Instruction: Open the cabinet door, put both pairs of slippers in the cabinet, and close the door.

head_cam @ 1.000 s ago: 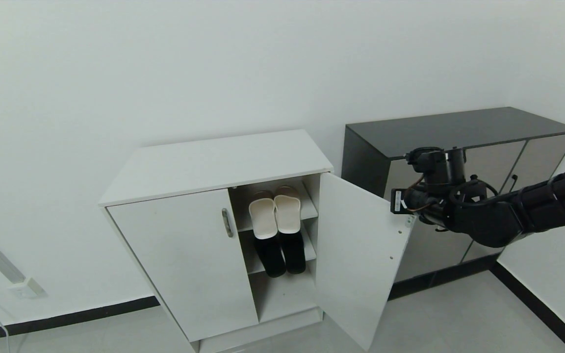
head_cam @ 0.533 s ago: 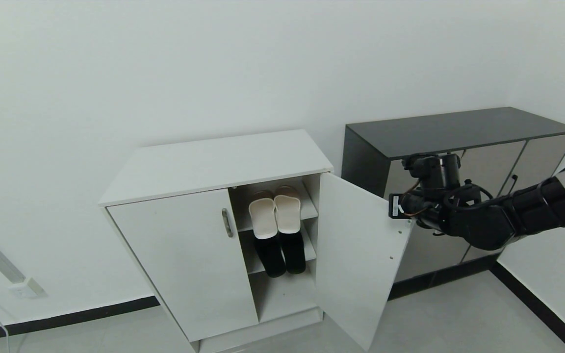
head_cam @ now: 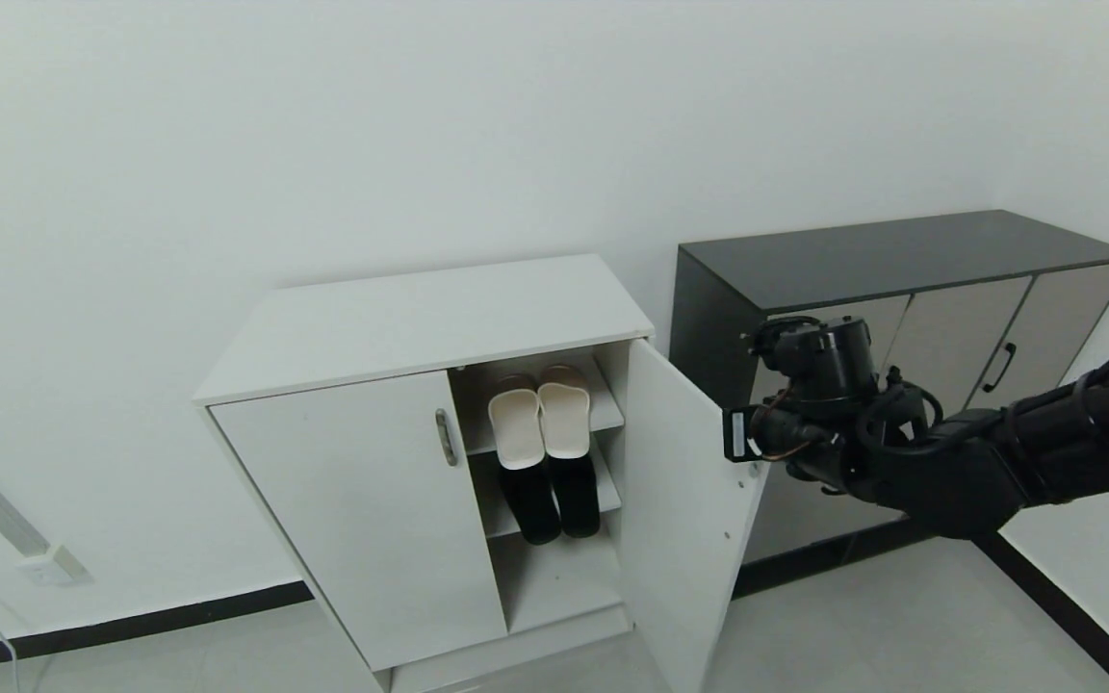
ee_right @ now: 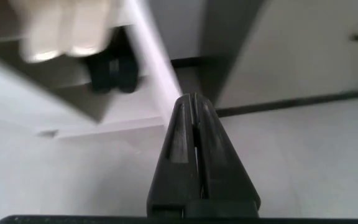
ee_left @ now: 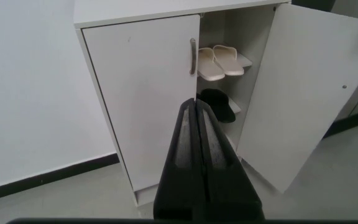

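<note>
Broadly, the white cabinet (head_cam: 420, 318) is seen against the wall, with a dark cabinet (head_cam: 901, 250) just beside it on the right; its left door (head_cam: 362, 510) is shut, while its right door (head_cam: 684, 491) is swung out, wide open.

The right arm (head_cam: 949, 452) is stretched in behind the free edge of that door; both pairs are already stowed, the white slippers (head_cam: 540, 419) on the upper shelf (head_cam: 607, 409) and the black slippers (head_cam: 550, 500) on the middle shelf (head_cam: 609, 491); closing is judged to be the step in hand.

The right claw (ee_right: 194, 99) is pressed together on nothing, near the door's edge, though contact cannot be made out; the left claw (ee_left: 195, 104) is likewise closed and empty, held well back and facing the cabinet front.

Trouble is most likely from the slippers, since both pairs jut past their shelf fronts; the door could be stopped against them or could knock them askew. A closed claw could also slide off the smooth panel; a hard shove might make the door rebound.
</note>
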Motion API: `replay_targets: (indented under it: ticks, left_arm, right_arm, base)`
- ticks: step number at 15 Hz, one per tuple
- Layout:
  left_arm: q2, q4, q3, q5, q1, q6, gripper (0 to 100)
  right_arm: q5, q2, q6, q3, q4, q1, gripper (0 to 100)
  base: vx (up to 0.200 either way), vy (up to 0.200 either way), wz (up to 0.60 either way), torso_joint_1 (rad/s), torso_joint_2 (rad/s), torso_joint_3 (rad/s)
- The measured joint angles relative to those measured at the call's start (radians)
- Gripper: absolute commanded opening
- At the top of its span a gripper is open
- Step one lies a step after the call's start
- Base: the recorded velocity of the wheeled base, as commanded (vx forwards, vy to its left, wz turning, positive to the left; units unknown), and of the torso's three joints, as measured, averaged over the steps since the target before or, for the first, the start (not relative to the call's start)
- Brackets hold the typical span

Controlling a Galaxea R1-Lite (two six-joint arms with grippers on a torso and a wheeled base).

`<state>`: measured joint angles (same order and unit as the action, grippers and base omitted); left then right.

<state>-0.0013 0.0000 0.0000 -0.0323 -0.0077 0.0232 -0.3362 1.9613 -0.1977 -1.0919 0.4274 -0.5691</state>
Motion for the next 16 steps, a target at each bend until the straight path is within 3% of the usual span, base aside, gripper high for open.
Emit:
replay_targets:
  ticks: [4, 10, 14, 16]
  left_arm:
    - [0.000, 0.000, 0.000, 0.000, 0.000, 0.000, 0]
    - [0.000, 0.000, 0.000, 0.000, 0.000, 0.000, 0]
    - [0.000, 0.000, 0.000, 0.000, 0.000, 0.000, 0]
    - [0.000, 0.000, 0.000, 0.000, 0.000, 0.000, 0]
  right_arm:
    - [0.001, -0.061, -0.031, 0.051, 0.000, -0.106, 0]
    - [0.005, -0.094, 0.047, 0.148, 0.140, -0.113, 0]
    - [0.020, -0.095, 0.056, 0.174, 0.158, -0.112, 0]
    - [0.020, -0.094, 0.058, 0.174, 0.161, -0.112, 0]
  base:
    - [0.000, 0.000, 0.00, 0.000, 0.00, 0.000]
    - [0.000, 0.000, 0.00, 0.000, 0.00, 0.000]
    - [0.000, 0.000, 0.00, 0.000, 0.00, 0.000]
    - [0.000, 0.000, 0.60, 0.000, 0.00, 0.007]
